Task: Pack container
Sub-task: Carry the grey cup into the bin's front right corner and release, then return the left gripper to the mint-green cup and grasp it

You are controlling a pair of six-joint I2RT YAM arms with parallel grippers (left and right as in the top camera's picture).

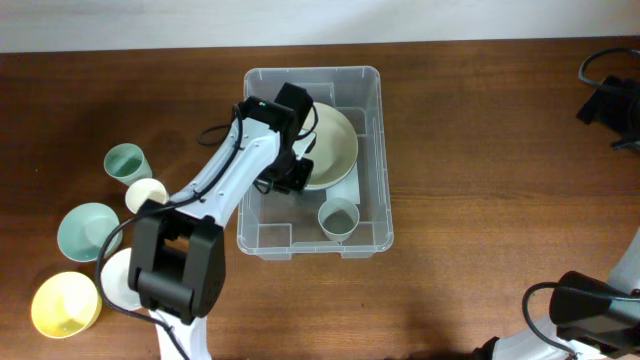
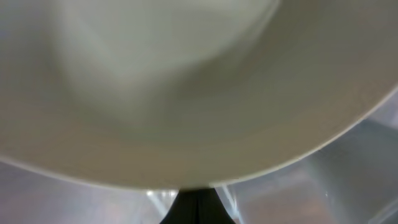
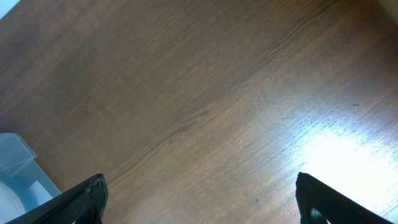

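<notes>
Your left gripper (image 1: 300,165), reaching inside the container (image 1: 312,72), was pinched on the rim of the cream bowl (image 1: 335,145), probably to set it down beside the green cup (image 1: 338,218).

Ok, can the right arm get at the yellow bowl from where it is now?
Probably not. The yellow bowl sits at the far left edge, beyond the left arm base; the right gripper hangs open at the far right.

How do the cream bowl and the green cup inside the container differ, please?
The cream bowl is wide and shallow; the green cup is small and narrow. The bowl has the left jaws closed at its rim; the cup stands free. Both sit in the container.
</notes>
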